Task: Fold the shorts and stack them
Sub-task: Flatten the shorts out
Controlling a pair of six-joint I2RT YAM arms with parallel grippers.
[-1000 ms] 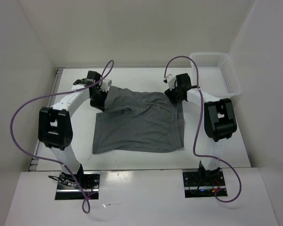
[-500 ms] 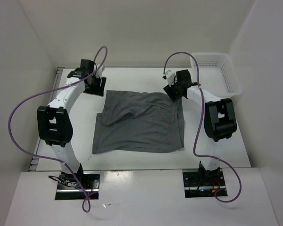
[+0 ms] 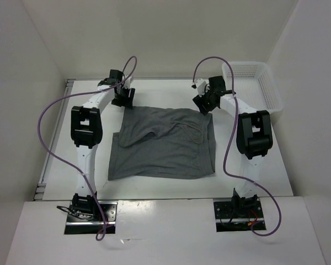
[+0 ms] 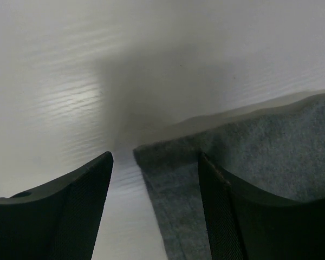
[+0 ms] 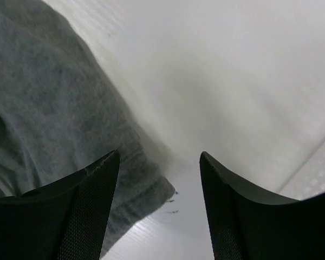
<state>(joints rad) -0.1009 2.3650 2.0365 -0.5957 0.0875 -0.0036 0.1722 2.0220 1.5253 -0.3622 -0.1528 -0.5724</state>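
Observation:
The grey shorts (image 3: pixel 163 146) lie spread in the middle of the white table, with a raised crease near their left side. My left gripper (image 3: pixel 123 100) stands open at their far left corner. In the left wrist view that corner (image 4: pixel 176 184) lies between the spread fingers (image 4: pixel 76 211), next to the right one; my left gripper (image 4: pixel 155 157) holds nothing. My right gripper (image 3: pixel 204 105) stands open at the far right corner. In the right wrist view the shorts' corner (image 5: pixel 146 187) lies by the left finger (image 5: pixel 84 211), and my right gripper (image 5: pixel 160 154) is over that corner.
A white mesh basket (image 3: pixel 252 83) stands at the far right corner of the table. White walls close in the left, back and right sides. Purple cables loop from both arms above the table.
My left gripper has opened and let go of the shorts' far left corner, which dropped flat. The left arm drew back, then came right to that corner. The right gripper shifted slightly farther back.

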